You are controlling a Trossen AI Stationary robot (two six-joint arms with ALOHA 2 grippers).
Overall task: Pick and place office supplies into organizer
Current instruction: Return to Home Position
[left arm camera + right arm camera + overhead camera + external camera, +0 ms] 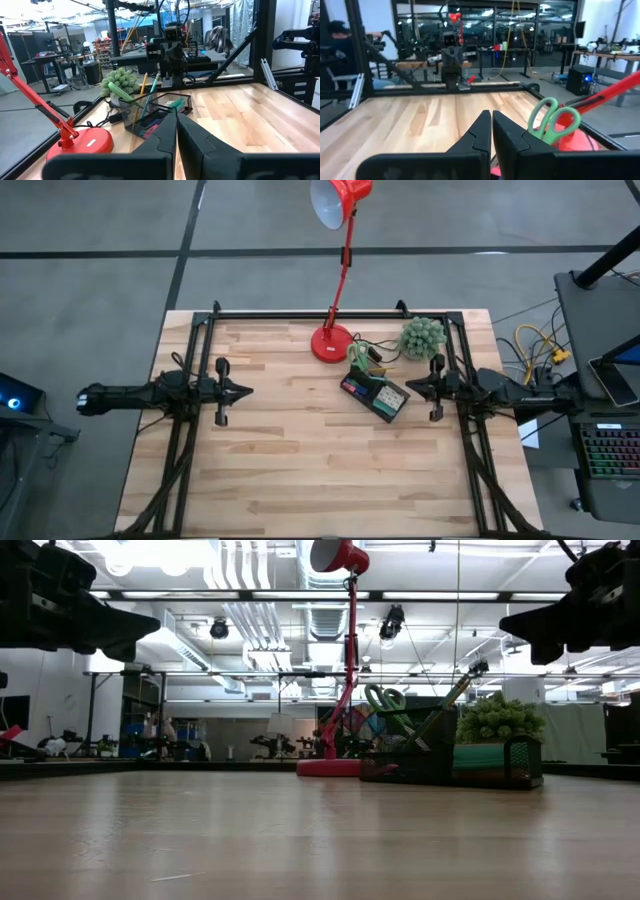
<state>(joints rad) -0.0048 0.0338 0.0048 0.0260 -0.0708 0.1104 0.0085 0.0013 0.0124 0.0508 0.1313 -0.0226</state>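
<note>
The black mesh organizer (377,394) stands on the table right of centre, also seen in the low view (450,758) and left wrist view (150,116). Green-handled scissors (551,120), a yellow pencil (143,84), a green piece (120,92) and pink items (352,388) stick up from or lie in it. My left gripper (248,390) is shut and held level above the table's left side. My right gripper (408,388) is shut and held level just right of the organizer, touching nothing.
A red desk lamp (333,340) stands on its round base at the far centre. A green ball-shaped plant (422,337) sits at the far right, with cables (375,355) beside it. Black frame rails (330,313) edge the table. Bare wood fills the near half.
</note>
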